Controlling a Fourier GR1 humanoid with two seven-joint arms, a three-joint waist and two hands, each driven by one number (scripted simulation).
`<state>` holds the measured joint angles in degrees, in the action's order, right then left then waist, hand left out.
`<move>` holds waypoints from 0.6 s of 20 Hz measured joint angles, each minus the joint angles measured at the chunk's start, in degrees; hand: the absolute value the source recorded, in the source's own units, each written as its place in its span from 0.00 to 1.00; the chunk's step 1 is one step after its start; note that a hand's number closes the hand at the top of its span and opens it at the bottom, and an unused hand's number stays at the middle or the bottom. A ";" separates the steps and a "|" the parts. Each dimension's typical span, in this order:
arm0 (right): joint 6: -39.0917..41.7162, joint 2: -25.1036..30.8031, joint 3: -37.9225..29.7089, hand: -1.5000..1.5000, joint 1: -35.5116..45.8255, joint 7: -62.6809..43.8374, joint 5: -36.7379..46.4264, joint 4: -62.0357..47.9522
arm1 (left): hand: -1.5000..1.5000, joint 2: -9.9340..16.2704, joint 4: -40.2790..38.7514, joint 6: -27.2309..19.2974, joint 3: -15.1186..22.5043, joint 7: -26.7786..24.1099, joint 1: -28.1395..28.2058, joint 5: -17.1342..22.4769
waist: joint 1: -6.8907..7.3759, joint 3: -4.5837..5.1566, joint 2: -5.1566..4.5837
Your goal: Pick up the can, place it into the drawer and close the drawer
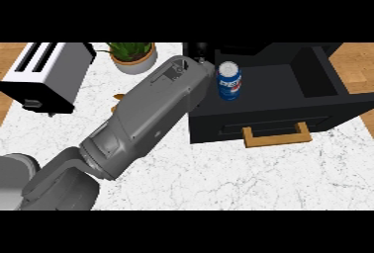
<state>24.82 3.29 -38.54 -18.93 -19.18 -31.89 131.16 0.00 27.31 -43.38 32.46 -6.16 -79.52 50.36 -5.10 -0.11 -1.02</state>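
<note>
The can (229, 80) stood inside the open drawer (319, 94). The left hand (199, 51) was mostly hidden; its state could not be told. Next step, by judgement: push the drawer's handle (277, 135) shut.

Glossy metal can (229, 80), matt black drawer (292, 84) with wooden handle (277, 136), white marble counter (219, 173)

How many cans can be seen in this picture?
1. The can, blue and white, stands upright inside the open drawer, at its left side, next to the end of the robot's grey forearm. The forearm could hide other things behind it.
</note>
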 measured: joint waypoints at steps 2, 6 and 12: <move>-0.49 0.62 0.08 0.00 1.15 -0.29 0.42 -0.51 | 0.00 0.01 -0.40 -0.26 0.59 -0.71 0.06 0.85 | 0.17 0.00 -0.05; -1.00 0.79 0.60 0.00 1.85 -1.14 0.47 -0.01 | 0.00 0.01 -1.12 -0.89 1.71 -2.23 0.12 2.48 | -0.02 0.01 -0.11; -0.08 0.78 0.54 0.00 2.69 0.95 3.27 1.63 | 0.00 0.00 -1.14 -1.69 1.88 -4.72 -0.04 5.36 | -0.37 0.00 -0.21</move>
<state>24.75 4.07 -38.00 -16.24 -18.23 -28.63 132.80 0.00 26.16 -45.07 34.34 -10.88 -79.56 55.72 -5.47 -0.11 -1.23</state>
